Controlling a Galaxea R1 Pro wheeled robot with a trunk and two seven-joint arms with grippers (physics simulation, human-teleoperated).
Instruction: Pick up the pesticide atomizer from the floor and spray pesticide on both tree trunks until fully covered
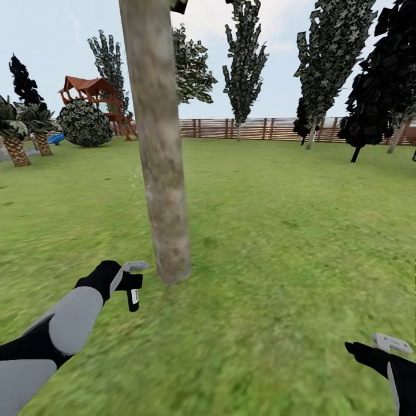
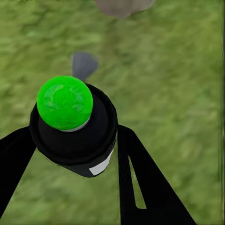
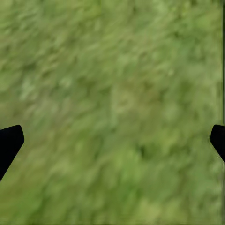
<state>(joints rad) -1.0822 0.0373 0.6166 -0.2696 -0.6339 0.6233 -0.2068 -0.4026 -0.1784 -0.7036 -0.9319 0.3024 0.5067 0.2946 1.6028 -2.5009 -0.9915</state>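
Note:
A thick grey-brown tree trunk (image 1: 160,144) rises from the grass floor (image 1: 277,231) just ahead, left of centre. My left gripper (image 1: 132,283) is shut on the pesticide atomizer (image 1: 133,296), a small black sprayer with a pale strip, hanging just left of the trunk's base. In the left wrist view the atomizer (image 2: 75,136) shows a green dot on top and sits between the black fingers (image 2: 140,183), with the trunk's foot (image 2: 123,6) beyond. My right gripper (image 1: 392,344) is low at the right, open over bare grass (image 3: 112,112). A few white specks are visible on the bark.
A brown slatted fence (image 1: 260,128) runs along the back. Dark conifers (image 1: 375,92) stand at the right, palms (image 1: 17,138) and a round bush (image 1: 85,122) with a red-roofed play structure (image 1: 92,92) at the left. Open lawn spreads right of the trunk.

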